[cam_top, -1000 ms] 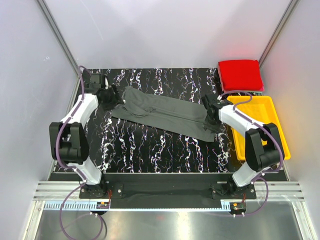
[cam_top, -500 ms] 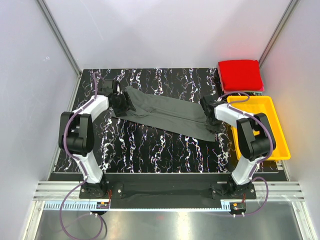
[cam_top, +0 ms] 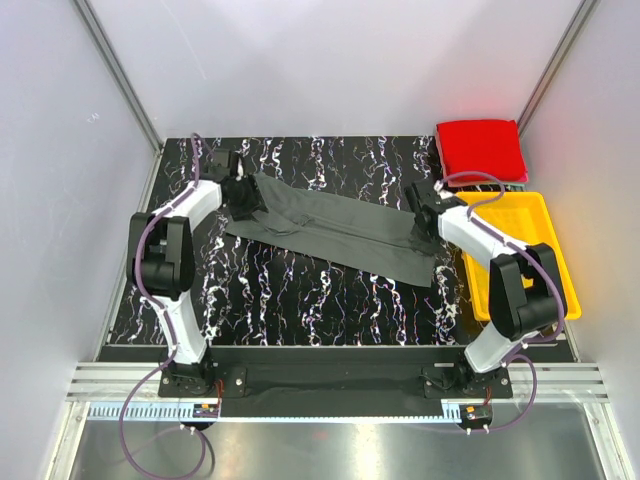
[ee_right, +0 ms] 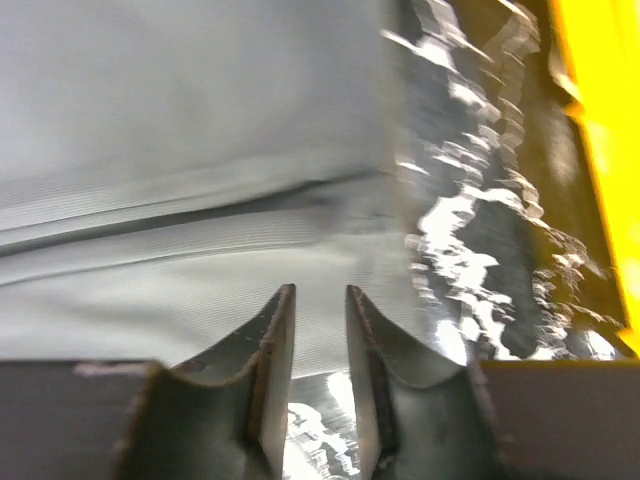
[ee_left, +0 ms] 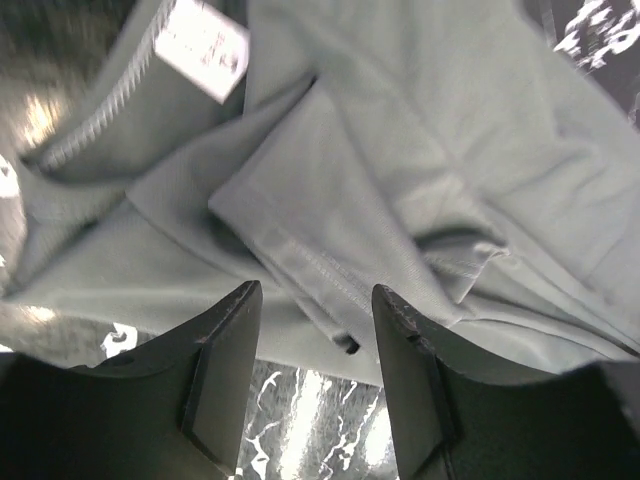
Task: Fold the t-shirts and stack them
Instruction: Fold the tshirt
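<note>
A grey t-shirt (cam_top: 335,228), folded into a long band, lies slanted across the black marbled table (cam_top: 290,290). My left gripper (cam_top: 240,190) is open over its bunched left end; in the left wrist view (ee_left: 315,290) the hem and a white label (ee_left: 203,45) lie just past the fingertips (ee_left: 235,320), nothing between them. My right gripper (cam_top: 420,203) hovers at the shirt's right end; in the right wrist view (ee_right: 320,292) the jaws stand narrowly apart over the cloth (ee_right: 190,160), holding nothing. A folded red t-shirt (cam_top: 480,148) lies at the far right corner.
A yellow bin (cam_top: 545,262) stands at the table's right edge beside the right arm; its rim shows in the right wrist view (ee_right: 600,130). Grey walls and metal posts enclose the table on three sides.
The left gripper has shifted right and farther along the shirt's left end, its elbow swinging in. The right gripper has edged slightly toward the far side. The shirt has barely moved.
</note>
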Tool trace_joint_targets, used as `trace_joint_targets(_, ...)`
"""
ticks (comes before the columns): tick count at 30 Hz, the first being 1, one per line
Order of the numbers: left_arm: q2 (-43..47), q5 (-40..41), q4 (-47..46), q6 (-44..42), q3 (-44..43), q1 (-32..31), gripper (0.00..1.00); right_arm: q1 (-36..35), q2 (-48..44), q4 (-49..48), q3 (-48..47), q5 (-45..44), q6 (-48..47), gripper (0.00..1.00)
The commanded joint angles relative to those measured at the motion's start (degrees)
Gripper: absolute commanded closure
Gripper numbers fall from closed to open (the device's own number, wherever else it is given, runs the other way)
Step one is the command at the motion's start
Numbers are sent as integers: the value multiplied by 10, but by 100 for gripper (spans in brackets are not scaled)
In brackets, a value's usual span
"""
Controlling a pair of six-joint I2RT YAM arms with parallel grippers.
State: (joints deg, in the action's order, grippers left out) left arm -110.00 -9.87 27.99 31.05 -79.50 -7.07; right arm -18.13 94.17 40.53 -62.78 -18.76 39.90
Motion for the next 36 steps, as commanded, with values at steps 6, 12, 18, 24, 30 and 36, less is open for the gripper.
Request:
trace_joint_targets(6,-28,-2,22,-103,-72,27,50,-60,20,-125,-122,171,-149,58)
trace_joint_targets(12,-56,-77,26,-146,-79,43,52,-180,98,-275,-194,267,-340,54)
trace_joint_targets(18,-91,-97,34,-164,-99,46,53,-206,191,-364,-262,318,-420,43)
trace_joint_targets(24,-118,-97,46,-172,-135,47,55,-233,276,-331,-350,356,-500,40)
trace_joint_targets(30,-116,-103,44,-169,-142,48,58,-238,308,-370,-355,401,-573,42)
trace_joint_targets(36,-114,-118,47,-162,-144,48,94,-258,312,-399,-328,394,-633,44)
